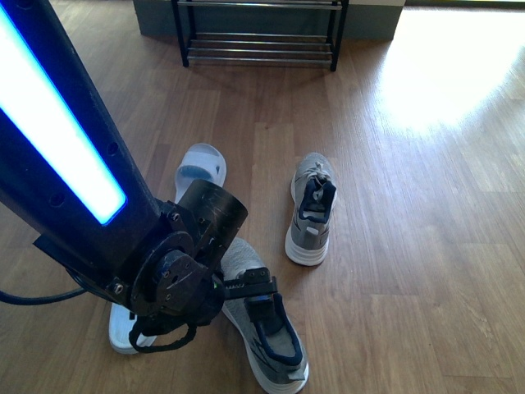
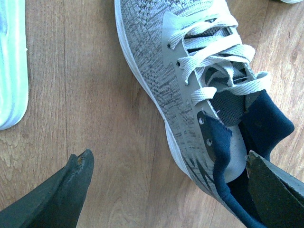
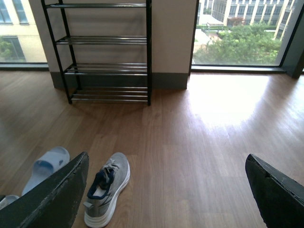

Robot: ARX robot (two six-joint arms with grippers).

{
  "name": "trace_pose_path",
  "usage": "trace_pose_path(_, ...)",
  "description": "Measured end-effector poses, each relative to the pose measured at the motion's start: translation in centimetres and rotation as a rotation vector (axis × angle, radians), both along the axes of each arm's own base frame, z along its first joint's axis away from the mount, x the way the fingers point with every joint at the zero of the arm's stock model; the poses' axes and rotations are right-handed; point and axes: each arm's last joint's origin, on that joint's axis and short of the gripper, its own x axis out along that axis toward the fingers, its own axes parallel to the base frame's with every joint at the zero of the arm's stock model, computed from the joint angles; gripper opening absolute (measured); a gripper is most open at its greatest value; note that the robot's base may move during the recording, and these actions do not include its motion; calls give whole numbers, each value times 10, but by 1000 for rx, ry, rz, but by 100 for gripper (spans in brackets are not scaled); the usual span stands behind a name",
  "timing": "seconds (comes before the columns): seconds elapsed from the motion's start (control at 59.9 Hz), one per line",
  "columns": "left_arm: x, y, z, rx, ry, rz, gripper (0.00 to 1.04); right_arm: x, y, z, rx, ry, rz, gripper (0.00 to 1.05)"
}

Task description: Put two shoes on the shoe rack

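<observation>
While the left gripper [image 2: 167,156] straddles the near sneaker [image 2: 152,71] on the floor [image 2: 104,95], fingers apart and unclamped, the grasp is not yet made. Next move: close on the heel end, then lift. The right gripper [image 3: 167,156] hangs spread, empty. The far sneaker [image 1: 312,209] lies beyond; the rack [image 1: 258,38] stands farthest.

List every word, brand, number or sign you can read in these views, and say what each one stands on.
No readable text in any view.
Grey knit lace-up sneaker with white sole, left wrist view: a dark marking on its side, but no letters can be made out.
Second grey knit sneaker, pale blue plastic slide, black-framed shoe rack with chrome bars: no labels visible.
</observation>
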Motion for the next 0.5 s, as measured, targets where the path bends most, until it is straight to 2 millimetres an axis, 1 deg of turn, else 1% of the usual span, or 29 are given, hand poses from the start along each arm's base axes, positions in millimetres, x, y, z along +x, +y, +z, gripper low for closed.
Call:
trace_pose_path(0.167,2,1,-8,-12,22,-13,95,0,0,0,0,0,0,95)
trace_pose_path(0.267,3,2,-19,-4,31,-7,95,0,0,0,0,0,0,95)
trace_pose_path(0.501,10,-2,-30,-25,44,-19,95,0,0,0,0,0,0,95)
